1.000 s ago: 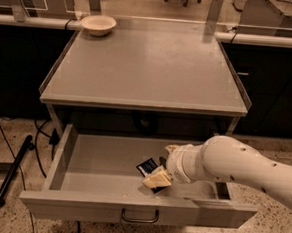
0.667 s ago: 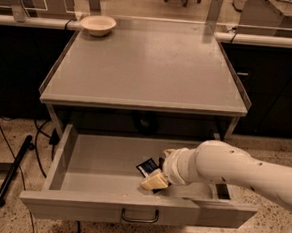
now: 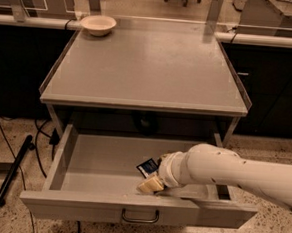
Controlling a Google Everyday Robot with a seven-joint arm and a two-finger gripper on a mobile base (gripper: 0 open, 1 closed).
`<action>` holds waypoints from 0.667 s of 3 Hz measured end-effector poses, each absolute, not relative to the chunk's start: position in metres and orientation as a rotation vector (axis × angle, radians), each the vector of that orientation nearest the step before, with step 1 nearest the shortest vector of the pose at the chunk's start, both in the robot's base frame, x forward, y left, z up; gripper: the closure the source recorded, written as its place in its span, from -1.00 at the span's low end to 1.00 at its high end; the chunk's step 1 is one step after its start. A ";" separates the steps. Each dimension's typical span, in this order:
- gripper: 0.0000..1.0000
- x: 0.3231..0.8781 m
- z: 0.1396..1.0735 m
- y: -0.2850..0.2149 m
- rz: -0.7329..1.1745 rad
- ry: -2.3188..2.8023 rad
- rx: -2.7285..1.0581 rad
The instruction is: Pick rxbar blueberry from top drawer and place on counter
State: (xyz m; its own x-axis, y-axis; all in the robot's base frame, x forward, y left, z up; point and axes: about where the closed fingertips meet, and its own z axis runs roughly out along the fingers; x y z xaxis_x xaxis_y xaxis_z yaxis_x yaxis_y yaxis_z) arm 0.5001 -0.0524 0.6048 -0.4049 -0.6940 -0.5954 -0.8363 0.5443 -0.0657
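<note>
- Since the earlier frame, the arm has lowered; the rxbar blueberry (image 3: pixel 147 165) lies unmoved in the top drawer (image 3: pixel 82 169).
- The end effector (image 3: pixel 150 184) sits just beside it; it is part open, not gripping the bar.
- Clamp across the short width; lift clear before moving to the bench (image 3: pixel 149 63).
- The bar's long axis appears diagonal, with the visible end pointing back-left.

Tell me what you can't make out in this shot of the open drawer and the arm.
All in the camera view:
- rxbar blueberry: only a dark corner shows in the top drawer; the arm covers the rest, and the print is too small.
- gripper: low in the drawer beside the bar, mostly covered by the arm; still, it is part open, not holding it.
- arm: base cut off by the right edge.
</note>
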 end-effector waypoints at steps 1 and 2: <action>-0.38 0.500 0.596 -0.054 0.324 2.224 -1.226; -0.22 0.500 0.589 -0.055 0.323 2.242 -1.225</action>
State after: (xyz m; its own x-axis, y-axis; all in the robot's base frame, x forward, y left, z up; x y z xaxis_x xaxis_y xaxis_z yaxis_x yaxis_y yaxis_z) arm 0.5001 -0.0546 0.5893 -0.4263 -0.6963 -0.5774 -0.8309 0.5538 -0.0544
